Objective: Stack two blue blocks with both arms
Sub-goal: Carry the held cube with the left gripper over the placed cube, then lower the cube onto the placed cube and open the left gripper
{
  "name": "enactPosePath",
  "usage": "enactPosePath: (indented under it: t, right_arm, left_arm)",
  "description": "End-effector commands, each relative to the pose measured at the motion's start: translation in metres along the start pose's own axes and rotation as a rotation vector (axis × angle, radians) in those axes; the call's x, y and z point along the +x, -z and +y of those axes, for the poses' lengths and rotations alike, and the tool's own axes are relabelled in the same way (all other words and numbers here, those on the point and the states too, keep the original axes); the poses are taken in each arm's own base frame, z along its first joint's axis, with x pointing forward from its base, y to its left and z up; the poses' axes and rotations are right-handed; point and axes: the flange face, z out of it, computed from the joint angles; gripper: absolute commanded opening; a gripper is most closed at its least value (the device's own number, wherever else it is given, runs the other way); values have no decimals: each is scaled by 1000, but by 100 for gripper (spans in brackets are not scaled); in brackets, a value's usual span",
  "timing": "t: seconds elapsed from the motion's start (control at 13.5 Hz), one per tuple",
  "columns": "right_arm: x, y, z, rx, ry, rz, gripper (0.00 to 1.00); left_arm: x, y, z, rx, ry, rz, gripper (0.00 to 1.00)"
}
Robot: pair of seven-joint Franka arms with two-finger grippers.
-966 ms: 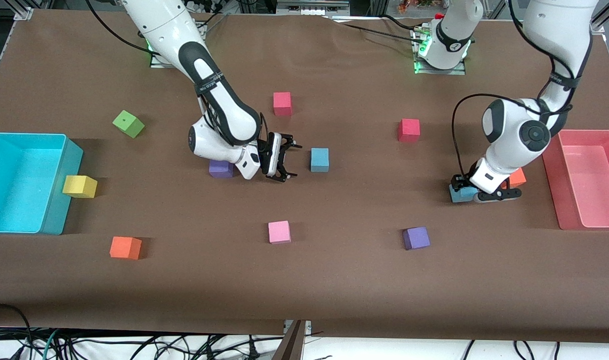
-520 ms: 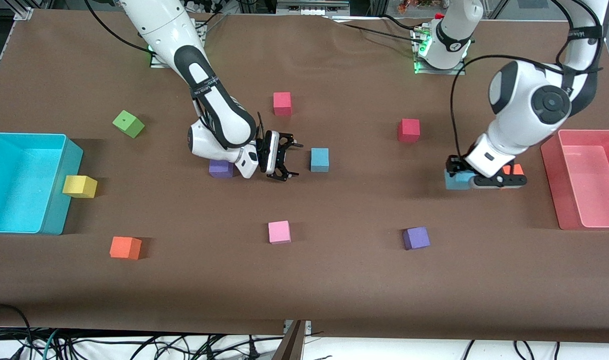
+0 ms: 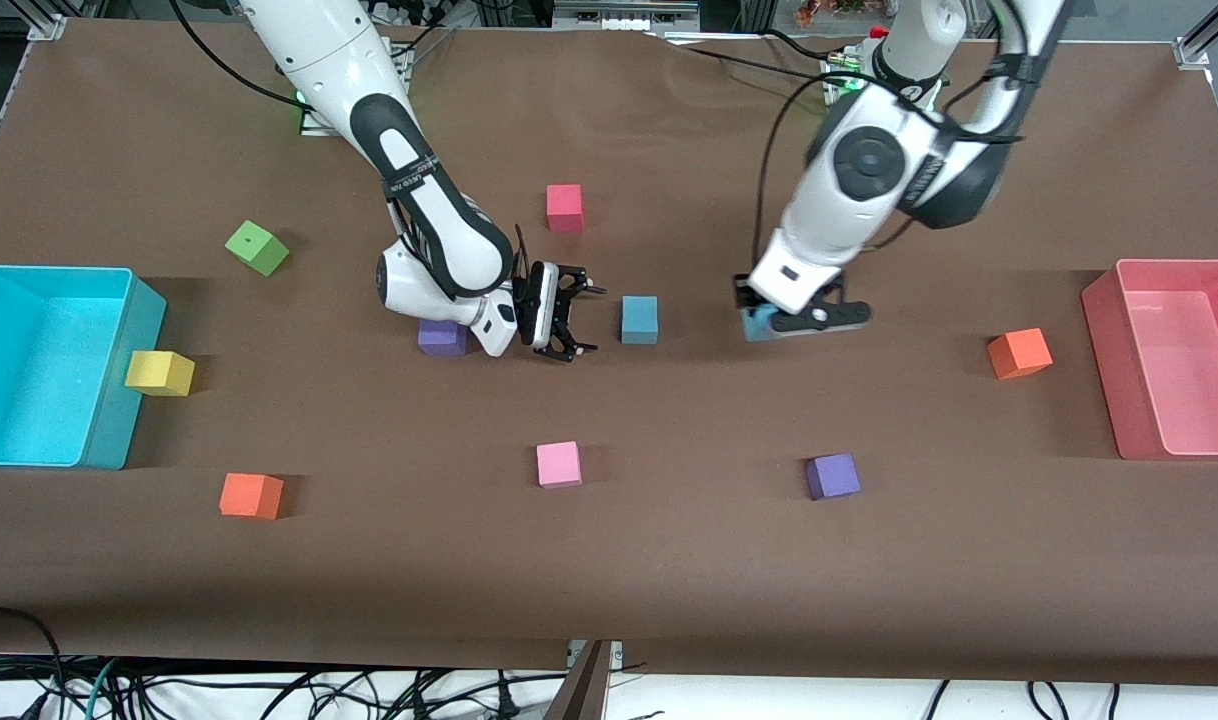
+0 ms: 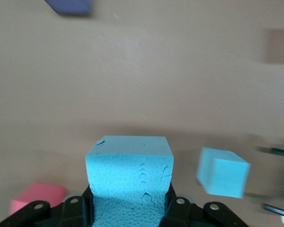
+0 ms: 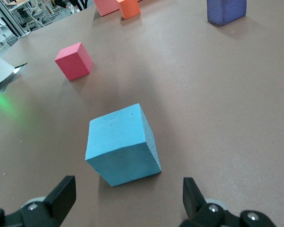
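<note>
Left gripper [image 3: 781,318] mid-frame in front view, clamped on blue block [image 4: 129,176] – wrist view shows dented foam between fingers. Right gripper [image 3: 576,318] spread wide, empty, beside second blue block [image 3: 639,319] resting on table [image 3: 669,560] – centre of its wrist view

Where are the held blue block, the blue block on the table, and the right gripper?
held blue block [image 4: 129,170], left wrist view, its front face.
blue block on the table [image 3: 639,319], front view, its top face.
right gripper [image 3: 581,320], front view, between its fingertips.
</note>
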Motion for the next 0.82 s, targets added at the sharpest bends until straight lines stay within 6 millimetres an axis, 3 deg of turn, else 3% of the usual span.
enactPosePath:
  t: [0.0,0.15,0.3,0.37,0.74]
  right_arm:
    - [-2,1,-3,3,8,19,100]
    - [-2,1,-3,3,7,20,100]
    - [-2,1,-3,3,7,20,100]
    - [-2,1,-3,3,8,19,100]
    - [-2,1,-3,3,8,19,100]
  left_arm:
    - [-13,-18,53,-18,83,-36,0]
    - [-24,-38,88,-64,151,-62,0]
    - [-37,-65,114,-78,166,-69,0]
    - [-39,-68,122,-82,174,-67,0]
    - [-41,-78,128,-81,132,-43,0]
